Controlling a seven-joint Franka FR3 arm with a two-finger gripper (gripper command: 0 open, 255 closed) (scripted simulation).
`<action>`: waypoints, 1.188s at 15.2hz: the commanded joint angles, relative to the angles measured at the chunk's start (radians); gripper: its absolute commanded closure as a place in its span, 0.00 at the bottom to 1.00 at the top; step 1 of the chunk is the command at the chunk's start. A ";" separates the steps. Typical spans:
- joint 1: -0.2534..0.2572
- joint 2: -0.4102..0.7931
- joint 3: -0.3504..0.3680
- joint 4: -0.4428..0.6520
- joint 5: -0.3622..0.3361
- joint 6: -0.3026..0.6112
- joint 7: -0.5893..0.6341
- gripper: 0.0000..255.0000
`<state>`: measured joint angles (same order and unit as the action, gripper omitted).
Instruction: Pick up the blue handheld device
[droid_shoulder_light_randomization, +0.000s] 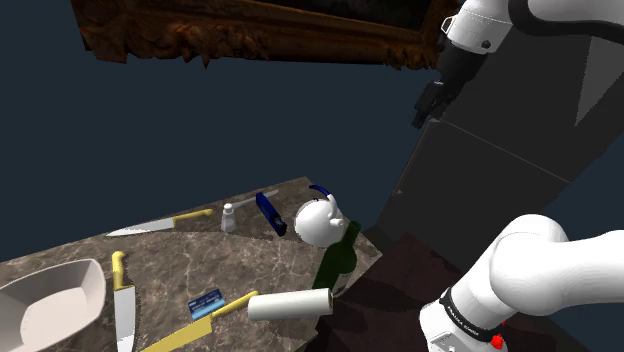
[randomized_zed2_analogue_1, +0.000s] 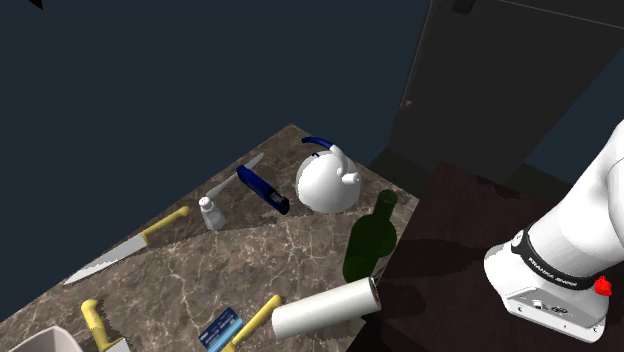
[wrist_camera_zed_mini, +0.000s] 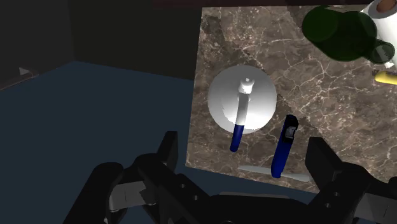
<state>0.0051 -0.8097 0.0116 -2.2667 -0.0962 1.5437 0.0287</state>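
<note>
Hovering above blue handheld device (wrist_camera_zed_mini: 283, 147), claw (wrist_camera_zed_mini: 245, 154) spread, empty.
Approach step; next should lower toward desk (wrist_camera_zed_mini: 324, 95) edge, straddle device, pinch.

Glossy white arm (droid_shoulder_light_randomization: 545, 262) with dark joints, black fingers (wrist_camera_zed_mini: 326, 160) and red base button (droid_shoulder_light_randomization: 497, 341).

Shoulder view: beside stand (droid_shoulder_light_randomization: 410, 265), arm base (droid_shoulder_light_randomization: 500, 290) lower right, looking down-left over marble counter (droid_shoulder_light_randomization: 170, 255). Second exterior view: similar side, nearer, steeper. Wrist view: high above, facing straight down at counter's end. All three share white kettle (droid_shoulder_light_randomization: 318, 222), blue handheld device (droid_shoulder_light_randomization: 270, 213).
</note>
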 joint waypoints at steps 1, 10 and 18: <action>0.000 0.000 0.000 0.000 0.000 0.000 0.000 0.00; 0.009 0.172 0.030 -0.134 0.032 0.290 0.079 0.00; 0.013 0.409 0.060 -0.162 0.047 0.542 0.144 0.00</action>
<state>0.0190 -0.4331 0.0704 -2.4286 -0.0496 2.0528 0.1674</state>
